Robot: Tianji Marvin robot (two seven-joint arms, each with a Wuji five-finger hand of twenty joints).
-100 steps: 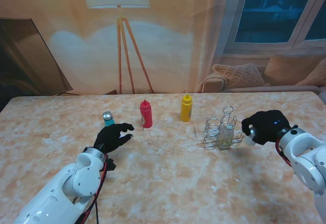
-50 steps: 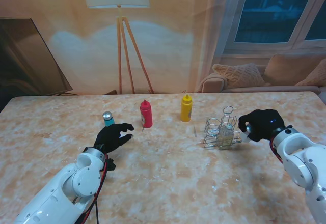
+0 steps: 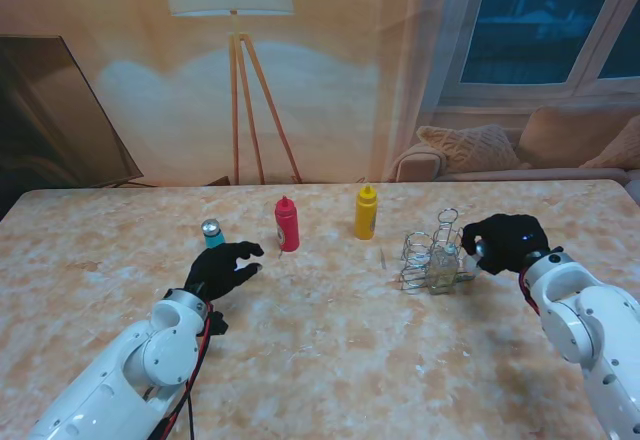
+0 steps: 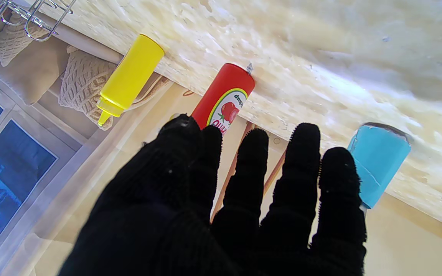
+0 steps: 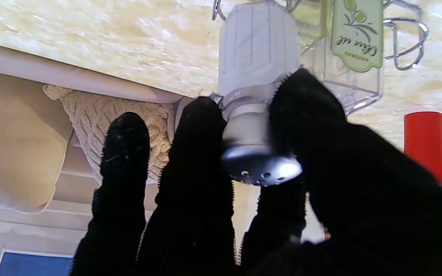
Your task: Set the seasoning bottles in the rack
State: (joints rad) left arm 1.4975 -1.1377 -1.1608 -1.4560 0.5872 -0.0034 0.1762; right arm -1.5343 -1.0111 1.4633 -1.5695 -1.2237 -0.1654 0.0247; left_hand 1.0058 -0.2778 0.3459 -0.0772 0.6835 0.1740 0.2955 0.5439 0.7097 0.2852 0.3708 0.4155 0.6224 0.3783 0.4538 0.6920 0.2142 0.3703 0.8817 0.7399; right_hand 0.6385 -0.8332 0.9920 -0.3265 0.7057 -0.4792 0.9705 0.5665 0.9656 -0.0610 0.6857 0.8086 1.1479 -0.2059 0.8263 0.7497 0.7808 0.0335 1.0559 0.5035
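carrying a white salt shaker [image 5: 257, 65] to the wire rack [image 3: 432, 260]

right hand [image 3: 505, 243] pinches the shaker's metal cap at the rack's 3 o'clock edge; it looks light, rigid and slick (hold just under the cap), and the hand has closed in on the rack since a second ago. left hand [image 3: 224, 268] unmoved, fingers spread and empty, near the blue-labelled shaker [image 3: 212, 233].

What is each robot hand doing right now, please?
Left robot hand: open, holding nothing.
Right robot hand: closed on a white shaker beside the rack.
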